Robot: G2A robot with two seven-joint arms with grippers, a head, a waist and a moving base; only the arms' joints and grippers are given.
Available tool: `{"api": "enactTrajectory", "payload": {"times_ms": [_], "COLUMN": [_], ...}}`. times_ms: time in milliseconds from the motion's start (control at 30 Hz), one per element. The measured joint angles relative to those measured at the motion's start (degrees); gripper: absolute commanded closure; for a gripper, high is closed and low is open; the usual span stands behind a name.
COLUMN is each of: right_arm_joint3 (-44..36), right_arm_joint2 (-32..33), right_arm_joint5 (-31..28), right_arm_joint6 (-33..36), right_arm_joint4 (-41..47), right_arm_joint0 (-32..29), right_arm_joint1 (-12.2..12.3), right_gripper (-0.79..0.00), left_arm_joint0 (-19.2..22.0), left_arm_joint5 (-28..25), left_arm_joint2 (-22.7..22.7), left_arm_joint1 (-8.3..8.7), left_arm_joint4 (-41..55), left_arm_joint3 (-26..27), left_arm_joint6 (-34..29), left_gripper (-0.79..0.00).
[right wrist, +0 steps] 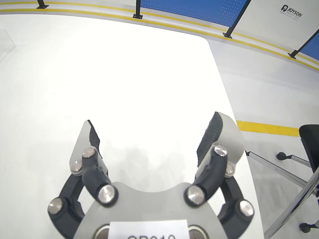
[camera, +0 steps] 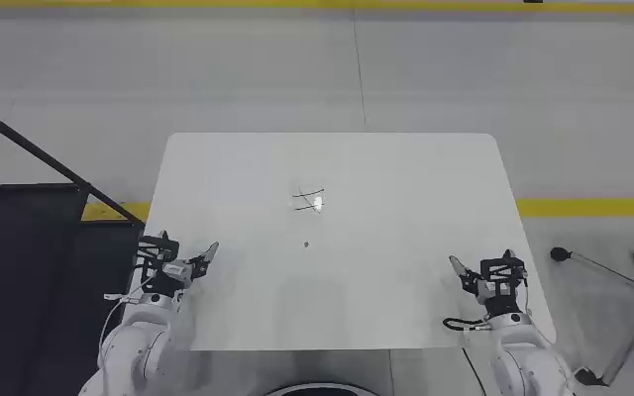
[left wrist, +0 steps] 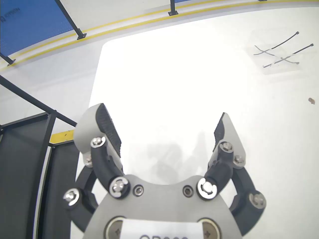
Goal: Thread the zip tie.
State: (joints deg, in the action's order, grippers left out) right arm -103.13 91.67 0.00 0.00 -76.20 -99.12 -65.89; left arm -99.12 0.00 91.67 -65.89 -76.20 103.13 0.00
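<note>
Zip ties [camera: 309,198] [left wrist: 281,50] lie crossed on a clear tray [left wrist: 273,72] [right wrist: 5,47] mid-table, a touch toward the far edge. A small dark speck [camera: 305,244] [left wrist: 311,100] sits on the table [camera: 416,178], just nearer me. My left claw [camera: 210,250] [left wrist: 162,110] hangs just inside the left edge by the near corner, jaws spread wide. My right claw [camera: 458,267] [right wrist: 152,117] hangs by the near right corner, equally agape.

White table [camera: 396,297], small dark speck [left wrist: 311,100], black chair [right wrist: 309,136]
</note>
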Motion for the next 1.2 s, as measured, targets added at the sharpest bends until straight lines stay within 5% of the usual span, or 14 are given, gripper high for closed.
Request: {"api": "enactTrajectory", "payload": {"times_ms": [333,533,867,1200], "right_arm_joint3": [-0.2,-3.36,-2.06,4.28], "right_arm_joint2": [-0.2,-1.08,-8.28,-14.82], "right_arm_joint5": [-0.53,-2.15,-2.21,1.74], "right_arm_joint6": [0.23,6.62,25.41,32.64], "right_arm_joint4": [0.4,4.32,20.88,31.0], "right_arm_joint0": [0.11,3.03,17.12,28.21], "right_arm_joint1": [0.0,-0.26,-1.53,-2.97], "right_gripper": [-0.785,-0.785,-0.785,-0.785], "left_arm_joint0": [0.2,2.33,10.2,11.06], "left_arm_joint5": [-0.33,-4.52,-13.65,-15.27], "left_arm_joint2": [0.08,2.28,2.43,3.77], "left_arm_joint1": [-0.04,-0.22,-0.31,-0.24], "left_arm_joint4": [0.58,7.67,14.1,15.28], "left_arm_joint3": [0.07,-1.38,-6.68,-8.08], "left_arm_joint6": [0.65,6.37,11.57,11.8], "left_gripper": [-0.785,-0.785,-0.785,-0.785]}}
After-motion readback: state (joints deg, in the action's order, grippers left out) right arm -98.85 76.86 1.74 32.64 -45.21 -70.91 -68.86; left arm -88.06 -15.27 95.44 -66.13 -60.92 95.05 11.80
